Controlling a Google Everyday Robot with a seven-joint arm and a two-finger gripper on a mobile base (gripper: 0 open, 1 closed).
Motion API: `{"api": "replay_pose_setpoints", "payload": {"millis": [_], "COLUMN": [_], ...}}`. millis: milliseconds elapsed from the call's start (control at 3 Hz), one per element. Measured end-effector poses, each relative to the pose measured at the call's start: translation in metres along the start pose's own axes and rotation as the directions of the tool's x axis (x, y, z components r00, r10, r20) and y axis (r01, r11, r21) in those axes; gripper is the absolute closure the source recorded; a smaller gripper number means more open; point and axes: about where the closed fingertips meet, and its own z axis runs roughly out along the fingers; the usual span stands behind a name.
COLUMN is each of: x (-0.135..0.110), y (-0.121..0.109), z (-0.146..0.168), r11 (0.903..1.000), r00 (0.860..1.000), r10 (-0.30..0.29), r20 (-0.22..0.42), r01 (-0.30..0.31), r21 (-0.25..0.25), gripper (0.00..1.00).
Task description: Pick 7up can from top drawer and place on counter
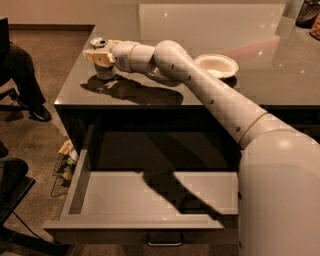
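The 7up can (103, 70) stands upright on the counter (165, 25), near its front left corner. My gripper (98, 55) reaches in from the right and is opening at the can, with cream fingers (94, 56) across its upper body. The can's silver top shows above the fingers. The top drawer (125, 195) is pulled wide open below the counter. Its pale-grey floor is bare except for my arm's shadow. Its metal handle (164, 242) shows at the front edge.
A white bowl (216, 65) sits on the counter right of my arm. Dark objects (307, 12) stand at the counter's far right corner. A wire basket (62, 167) lies on the floor left of the drawer. A seated person's legs (22, 80) and a dark chair (12, 195) are at the left.
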Motion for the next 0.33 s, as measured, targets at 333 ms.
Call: {"api": "replay_pose_setpoints", "payload": {"millis": [333], "x": [0.0000], "y": [0.0000], "z": [0.0000], "r11": [1.0000], "r00": [1.000], "r10": [0.000], "r20": [0.000], "r01": [0.000], "r21": [0.000], "gripper": [0.00]}}
